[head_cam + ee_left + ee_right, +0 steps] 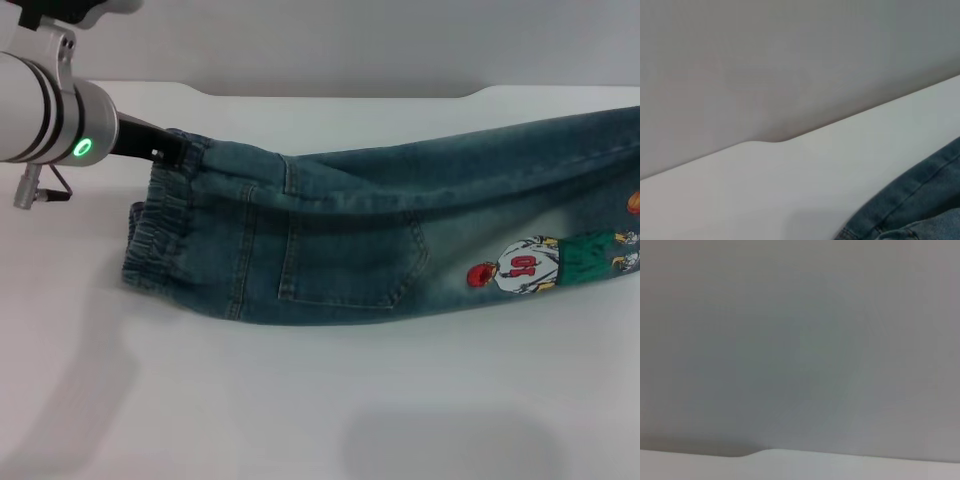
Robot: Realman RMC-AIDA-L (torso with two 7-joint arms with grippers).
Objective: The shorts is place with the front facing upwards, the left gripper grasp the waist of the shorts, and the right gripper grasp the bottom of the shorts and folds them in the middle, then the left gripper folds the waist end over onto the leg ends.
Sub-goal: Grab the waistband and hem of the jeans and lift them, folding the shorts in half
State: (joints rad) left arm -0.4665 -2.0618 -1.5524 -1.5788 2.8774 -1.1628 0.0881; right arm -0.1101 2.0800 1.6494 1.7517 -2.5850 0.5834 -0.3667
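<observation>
Blue denim shorts [400, 235] lying lengthwise across a white table [300, 400], already folded in the middle into one long narrow strip. Gathered elastic waist of the shorts [152, 240] at the head view's left; legs running off the right edge, so the leg ends out of view. Back patch pocket [350, 260] facing up near the middle, cartoon basketball-player print [530, 265] further right. Left gripper [170, 150] at the far corner of the waistband, black claw touching the denim, on a silver arm with a green ring light [82, 149]; fingers hidden against the cloth, so cannot tell how far open or whether gripping. Left wrist view: table edge, grey wall [790, 60], a corner of denim. Right gripper not visible; right wrist view only wall and table edge.
</observation>
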